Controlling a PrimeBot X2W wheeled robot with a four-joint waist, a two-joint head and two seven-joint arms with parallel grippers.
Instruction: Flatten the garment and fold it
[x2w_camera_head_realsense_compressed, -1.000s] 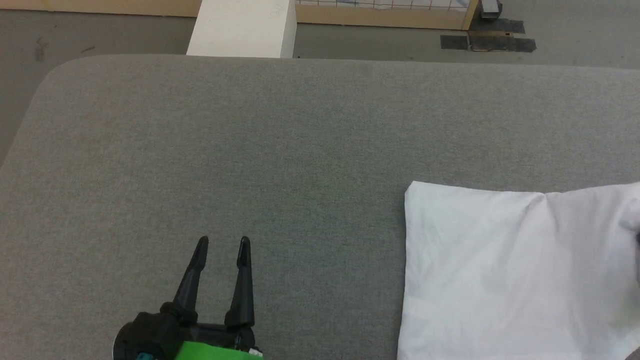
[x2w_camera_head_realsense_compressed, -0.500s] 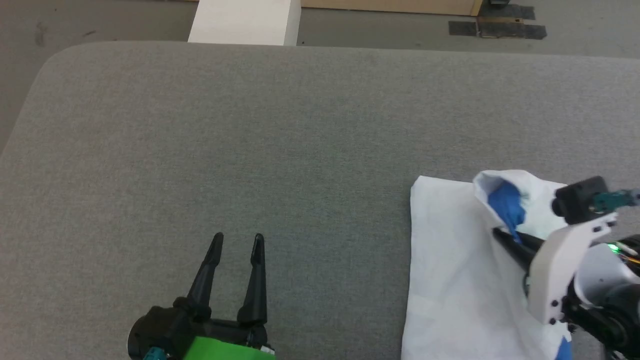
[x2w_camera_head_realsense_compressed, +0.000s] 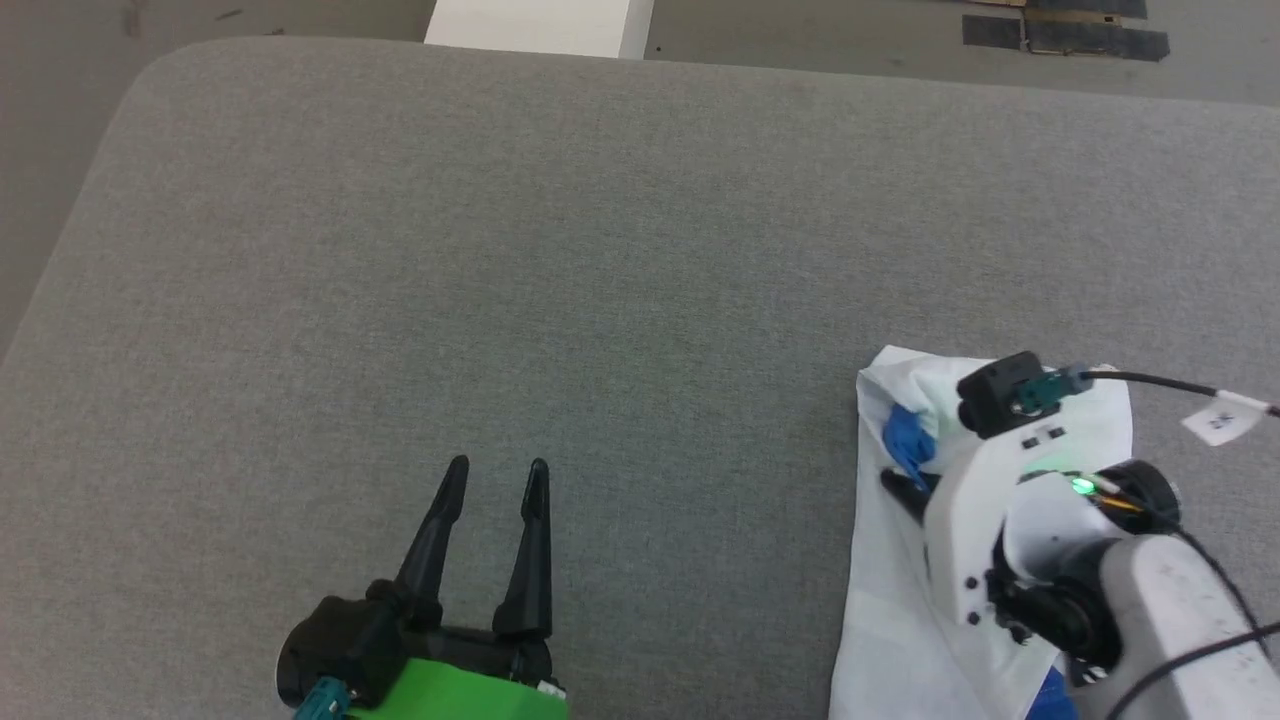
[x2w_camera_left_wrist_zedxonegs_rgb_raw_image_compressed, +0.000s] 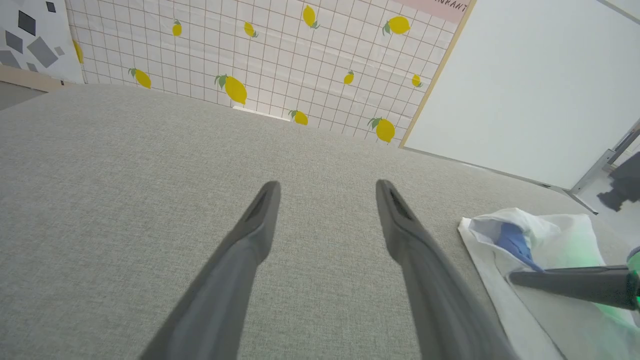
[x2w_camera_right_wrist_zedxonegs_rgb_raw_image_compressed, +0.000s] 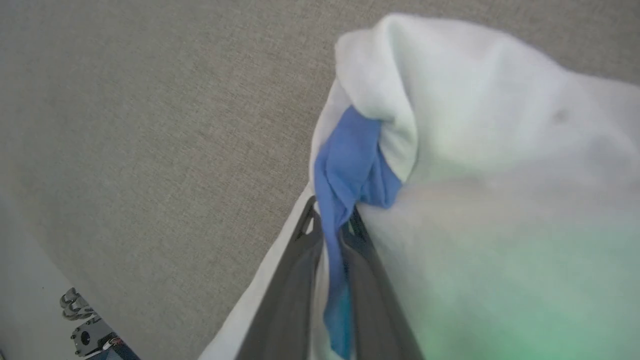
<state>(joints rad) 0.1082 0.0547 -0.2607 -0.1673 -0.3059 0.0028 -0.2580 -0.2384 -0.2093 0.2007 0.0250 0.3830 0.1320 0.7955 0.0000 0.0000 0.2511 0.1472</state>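
Clamps right pincer (x2w_camera_right_wrist_zedxonegs_rgb_raw_image_compressed: 332, 222) on blue sleeve fold (x2w_camera_right_wrist_zedxonegs_rgb_raw_image_compressed: 350, 160) of white T-shirt (x2w_camera_head_realsense_compressed: 900, 620), fingers almost touching, cloth pinched between. Shows white cloth bunched just past its fingertips, rest of T-shirt lying on grey tabletop (x2w_camera_head_realsense_compressed: 600, 250) under and behind that pincer. Holds left pincer (x2w_camera_head_realsense_compressed: 498, 470) released, fingers spread, empty, above bare tabletop, T-shirt well apart to its right.

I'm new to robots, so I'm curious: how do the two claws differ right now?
The left gripper stands open, fingers spread; the right gripper is shut. The left gripper holds nothing and sits over the bare grey table; the right gripper pinches a blue fold of the garment. Both have two long dark fingers.
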